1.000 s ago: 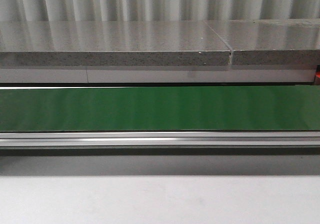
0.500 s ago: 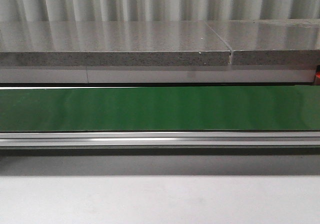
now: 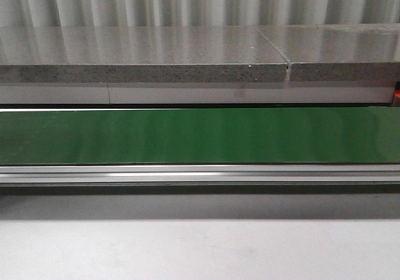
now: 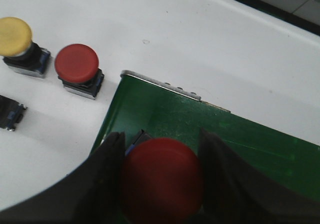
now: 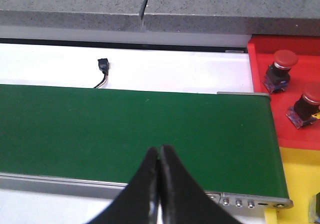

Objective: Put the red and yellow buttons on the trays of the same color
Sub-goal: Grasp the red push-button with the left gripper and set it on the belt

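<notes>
a bare green conveyor belt [image 3: 200,136] below a grey stone counter [image 3: 144,55].

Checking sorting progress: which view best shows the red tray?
The right wrist view: the red tray sits past the green belt's end, holding two red buttons. The front and left wrist views show no tray.

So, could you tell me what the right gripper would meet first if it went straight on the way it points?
Probably the green belt: the shut right gripper hangs over it, empty, with nothing between. Depth is unclear.
</notes>
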### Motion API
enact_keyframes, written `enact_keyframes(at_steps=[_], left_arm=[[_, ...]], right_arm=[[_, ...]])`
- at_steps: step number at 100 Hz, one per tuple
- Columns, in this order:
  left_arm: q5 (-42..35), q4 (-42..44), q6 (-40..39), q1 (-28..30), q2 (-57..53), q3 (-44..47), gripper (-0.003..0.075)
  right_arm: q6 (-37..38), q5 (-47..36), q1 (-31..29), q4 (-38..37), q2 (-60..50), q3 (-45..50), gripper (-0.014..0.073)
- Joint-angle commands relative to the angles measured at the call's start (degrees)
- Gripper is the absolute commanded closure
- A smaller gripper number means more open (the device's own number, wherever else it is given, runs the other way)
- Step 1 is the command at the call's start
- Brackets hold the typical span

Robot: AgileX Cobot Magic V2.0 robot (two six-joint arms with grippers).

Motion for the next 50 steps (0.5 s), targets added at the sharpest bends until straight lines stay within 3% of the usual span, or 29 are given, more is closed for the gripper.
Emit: enact_keyframes(at_steps=[1,50], left_arm=[[-3.1,-0.5,0.3,-1.0,-0.2,-1.6,0.074],[-2.3,-0.5,0.4,-2.2,3.5,-1.5,0.0739]], right_arm=[[-0.5,-3.3,0.1,0.4,-0.2,-1.5,0.0713],[-0.5,-3.3,0.1,0.4,-0.2,-1.5,0.0713]])
